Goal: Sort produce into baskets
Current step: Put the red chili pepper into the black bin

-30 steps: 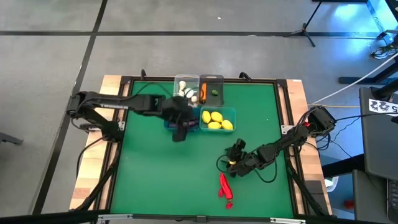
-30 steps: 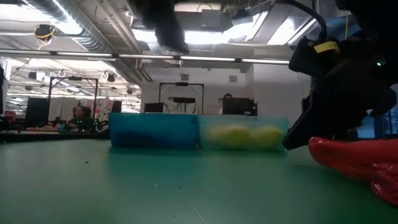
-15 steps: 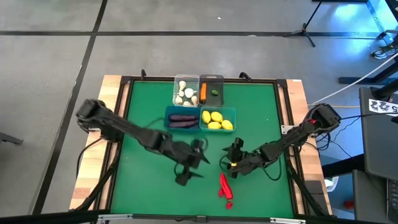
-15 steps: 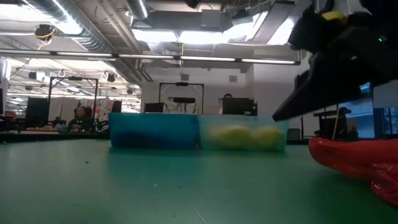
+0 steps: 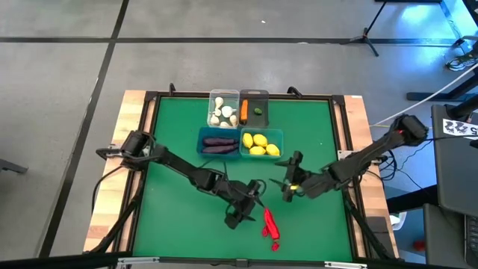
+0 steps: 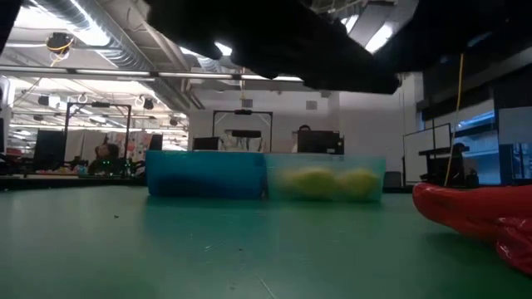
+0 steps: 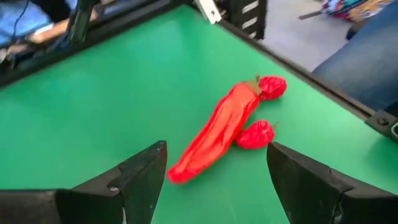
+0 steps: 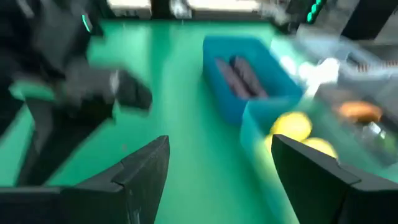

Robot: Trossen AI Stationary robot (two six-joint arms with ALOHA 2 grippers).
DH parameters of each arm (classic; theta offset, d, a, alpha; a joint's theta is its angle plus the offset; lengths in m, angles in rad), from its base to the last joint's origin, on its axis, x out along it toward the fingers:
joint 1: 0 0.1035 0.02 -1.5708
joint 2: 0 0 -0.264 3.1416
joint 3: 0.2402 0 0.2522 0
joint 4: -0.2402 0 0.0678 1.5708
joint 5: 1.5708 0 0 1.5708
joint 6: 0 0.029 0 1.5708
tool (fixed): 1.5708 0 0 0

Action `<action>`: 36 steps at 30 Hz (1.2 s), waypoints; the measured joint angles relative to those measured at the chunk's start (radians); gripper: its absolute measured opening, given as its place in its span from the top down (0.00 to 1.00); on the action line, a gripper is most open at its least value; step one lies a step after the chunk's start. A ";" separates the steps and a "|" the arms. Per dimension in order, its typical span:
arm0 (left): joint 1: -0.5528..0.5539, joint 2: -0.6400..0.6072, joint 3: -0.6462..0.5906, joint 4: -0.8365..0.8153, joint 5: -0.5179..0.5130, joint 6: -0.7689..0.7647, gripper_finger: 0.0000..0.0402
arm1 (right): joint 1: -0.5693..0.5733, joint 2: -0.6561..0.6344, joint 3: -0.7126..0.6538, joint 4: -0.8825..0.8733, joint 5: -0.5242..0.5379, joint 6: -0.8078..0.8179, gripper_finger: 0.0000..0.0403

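Most of the sorting appears done. In the clear rectangular plastic basket (image 5: 223, 109) white garlic bulbs (image 5: 222, 112) are gathered. Just beside it, the dark grey plastic basket (image 5: 255, 110) holds an orange carrot (image 5: 243, 110) and a small green piece (image 5: 258, 112). Directly below the clear basket, the teal-blue plastic basket (image 5: 219, 142) holds dark purple eggplants (image 5: 218, 143), and its teal-blue neighbour (image 5: 262, 143) holds yellow lemons (image 5: 259, 144).

What is left, as far as can be judged, are the glossy red chili peppers (image 5: 269, 225), which lie on the green-topped desk (image 5: 172, 164) well apart from the clear basket, toward the near edge. One long tapered pepper (image 7: 216, 131) with a small stem is seen, with two short rounded ones (image 7: 255, 134) touching it near the stem end.

The left tool (image 5: 251, 203) is held just beside the peppers with its fingers spread wide and nothing between them. The right tool (image 5: 289, 179) is also held open and empty, between the peppers and the lemon basket.
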 joint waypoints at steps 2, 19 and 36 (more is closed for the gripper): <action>0.021 0.001 0.000 0.013 0.056 0.027 0.32 | 0.000 -0.049 0.001 -0.003 0.000 -0.025 0.30; 0.129 0.157 0.099 0.114 0.320 0.134 0.32 | 0.000 -0.116 0.001 -0.016 0.000 -0.097 0.30; 0.129 0.236 0.170 0.110 0.345 0.180 0.32 | 0.000 -0.346 0.001 -0.036 0.408 -0.271 0.30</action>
